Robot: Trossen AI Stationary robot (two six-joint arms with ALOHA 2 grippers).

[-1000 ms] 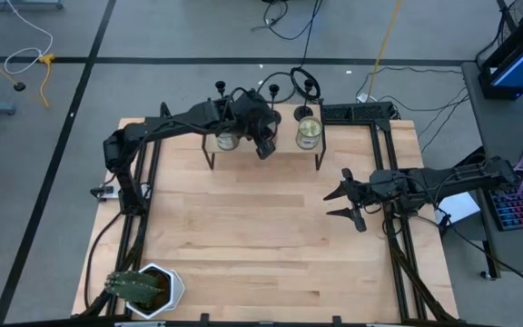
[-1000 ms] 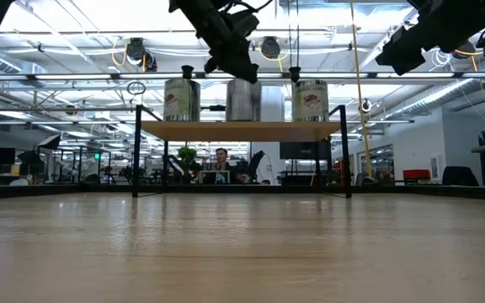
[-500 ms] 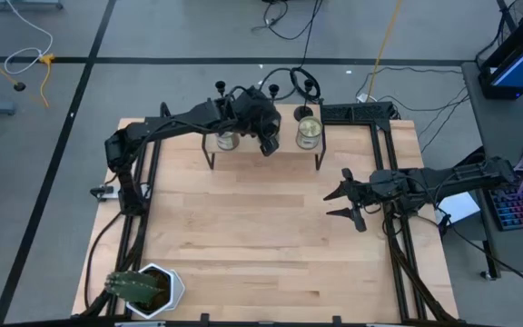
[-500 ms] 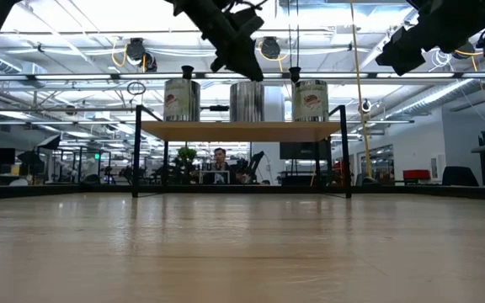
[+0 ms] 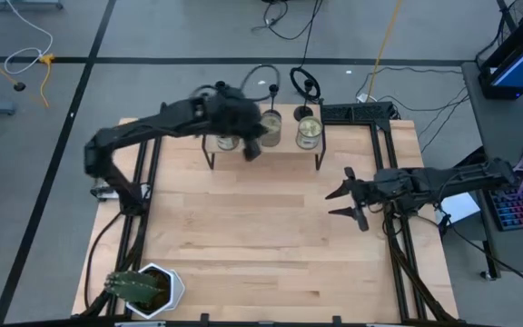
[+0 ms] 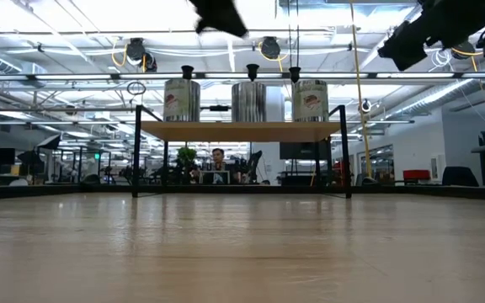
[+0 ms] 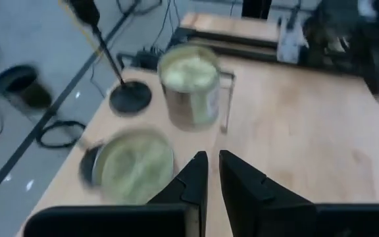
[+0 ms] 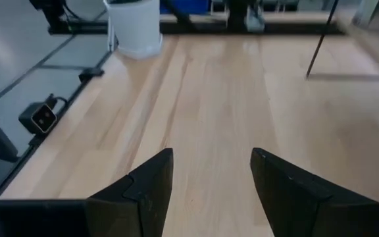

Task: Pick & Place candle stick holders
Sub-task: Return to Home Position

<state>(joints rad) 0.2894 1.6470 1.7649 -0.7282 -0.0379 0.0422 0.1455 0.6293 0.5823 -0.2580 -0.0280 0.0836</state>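
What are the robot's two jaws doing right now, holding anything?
Left gripper: jaws closed, holding nothing, above the shelf.
Right gripper: jaws open, holding nothing, over the table.

No legible text; labels on the cans (image 6: 182,99) too small

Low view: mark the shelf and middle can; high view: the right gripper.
shelf (image 6: 241,130), low view, front edge of board.
middle can (image 6: 248,101), low view, centre of side wall.
right gripper (image 5: 330,205), high view, midway between its fingertips.
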